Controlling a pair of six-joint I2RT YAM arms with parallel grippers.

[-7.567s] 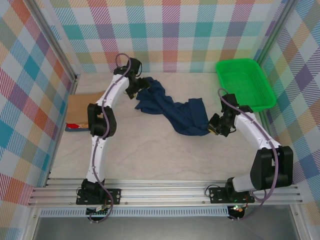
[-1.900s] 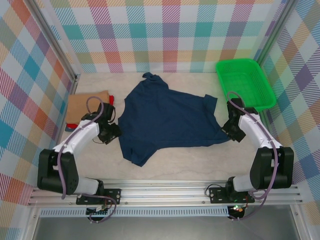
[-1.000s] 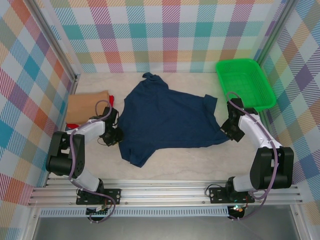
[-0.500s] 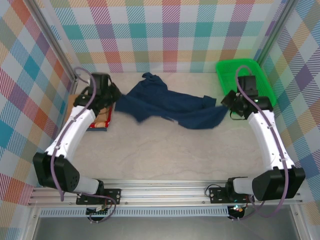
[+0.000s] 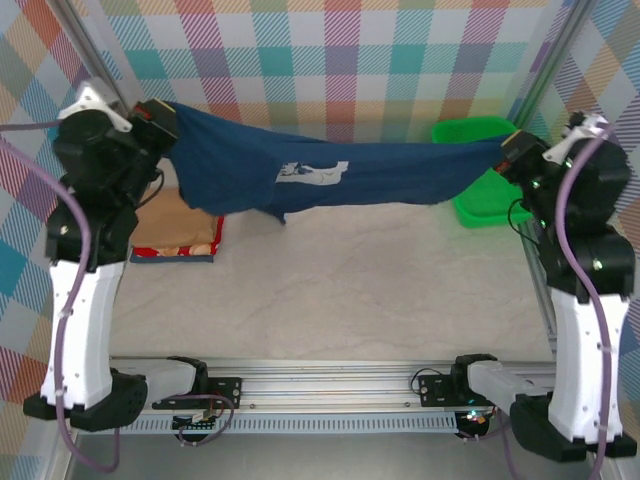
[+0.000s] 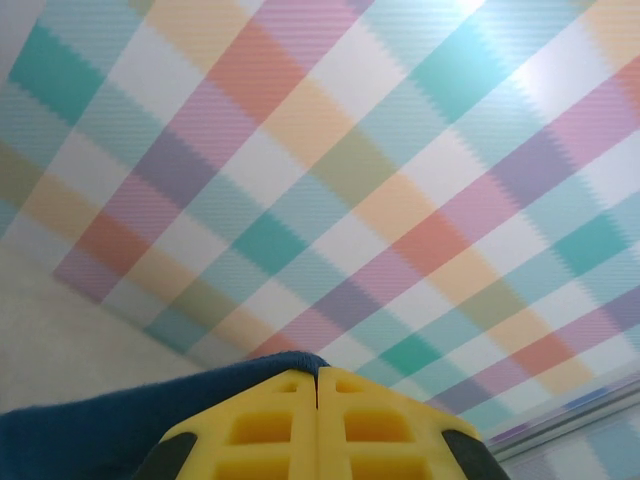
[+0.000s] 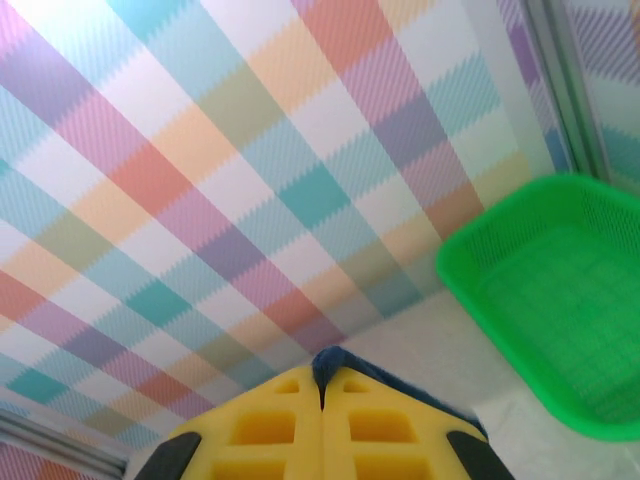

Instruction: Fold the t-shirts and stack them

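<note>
The dark navy t-shirt (image 5: 400, 180) hangs stretched in the air between my two raised arms, its white printed graphic (image 5: 312, 173) facing the camera. My left gripper (image 5: 168, 125) is shut on its left end, and navy cloth (image 6: 100, 430) bunches beside the closed yellow fingers (image 6: 270, 420). My right gripper (image 5: 505, 158) is shut on the right end, with a fold of navy cloth (image 7: 420, 395) pinched at the tips of its fingers (image 7: 380, 425). A folded tan t-shirt (image 5: 170, 228) lies on the table at the left, on top of a red one (image 5: 165, 253).
The green plastic basket (image 5: 480, 200) stands at the back right, partly behind the hanging shirt; it is also in the right wrist view (image 7: 560, 290). Plaid walls close in the back and both sides. The marble table (image 5: 350, 290) lies under the shirt.
Both arms have risen steeply, lifting the navy shirt off the table and pulling it taut between them. The white graphic now shows.
</note>
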